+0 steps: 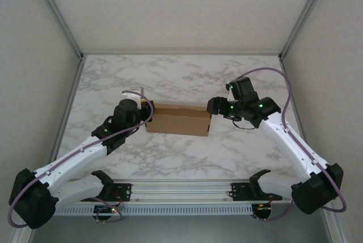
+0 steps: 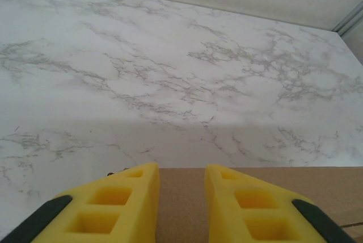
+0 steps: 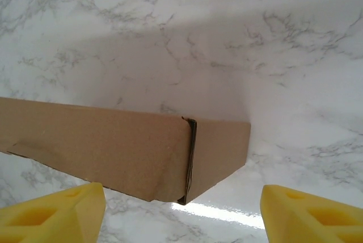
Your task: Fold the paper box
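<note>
The paper box (image 1: 177, 121) is a brown cardboard block, folded into a long shallow shape, in the middle of the marble table. My left gripper (image 1: 145, 110) is at its left end. In the left wrist view its yellow fingers (image 2: 133, 197) lie a narrow gap apart over the paper box (image 2: 181, 209), with flat cardboard showing between them. Whether they pinch anything is hidden. My right gripper (image 1: 214, 107) hovers just off the right end. Its fingertips (image 3: 85, 203) stand wide apart, and the corner of the paper box (image 3: 142, 152) lies ahead between them, untouched.
The marble table (image 1: 181, 78) spreads behind and in front of the box. Metal frame posts and pale walls (image 1: 68, 33) close in the left, right and far sides. A rail (image 1: 181, 189) with the arm bases runs along the near edge.
</note>
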Controlling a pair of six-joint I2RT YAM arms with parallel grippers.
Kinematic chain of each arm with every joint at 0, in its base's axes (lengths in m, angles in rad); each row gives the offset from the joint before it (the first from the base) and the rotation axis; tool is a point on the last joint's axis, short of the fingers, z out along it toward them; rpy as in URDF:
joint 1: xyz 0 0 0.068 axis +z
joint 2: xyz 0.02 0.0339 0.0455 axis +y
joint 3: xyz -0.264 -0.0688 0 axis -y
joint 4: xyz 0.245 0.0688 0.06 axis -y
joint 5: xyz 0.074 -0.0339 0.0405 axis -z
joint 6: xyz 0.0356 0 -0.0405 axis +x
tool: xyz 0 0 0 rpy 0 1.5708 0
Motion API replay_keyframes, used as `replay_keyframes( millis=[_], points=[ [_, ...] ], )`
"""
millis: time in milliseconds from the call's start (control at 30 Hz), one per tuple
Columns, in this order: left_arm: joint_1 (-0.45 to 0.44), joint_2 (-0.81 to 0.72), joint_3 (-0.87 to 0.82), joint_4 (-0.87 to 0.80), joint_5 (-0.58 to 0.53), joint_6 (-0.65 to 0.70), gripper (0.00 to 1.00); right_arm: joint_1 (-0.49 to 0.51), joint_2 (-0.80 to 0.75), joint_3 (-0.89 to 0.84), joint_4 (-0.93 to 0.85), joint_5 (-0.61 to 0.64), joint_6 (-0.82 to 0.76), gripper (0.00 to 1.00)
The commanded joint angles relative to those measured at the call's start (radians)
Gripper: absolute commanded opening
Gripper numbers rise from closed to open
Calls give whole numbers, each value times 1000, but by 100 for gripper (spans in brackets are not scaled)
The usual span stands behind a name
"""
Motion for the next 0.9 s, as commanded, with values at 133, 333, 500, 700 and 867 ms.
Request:
replay_keyframes(
  millis=[133,333,500,700,867],
  points=[
    [7,-3,-24,-51,26,-3,28,-21,25,-23,22,-32,61,62],
    [7,-3,-21,-54,26,0,28,-32,51,-50,37,-43,77,54],
    [7,-6,-22,-57,29,-4,28,-32,61,-77,41,-46,67,50],
    [7,-14,-1,-75,26,-6,29,-32,62,-89,42,-38,58,45],
    [7,-42,32,-109,13,0,36,-32,66,-108,55,-35,67,42]
  ],
)
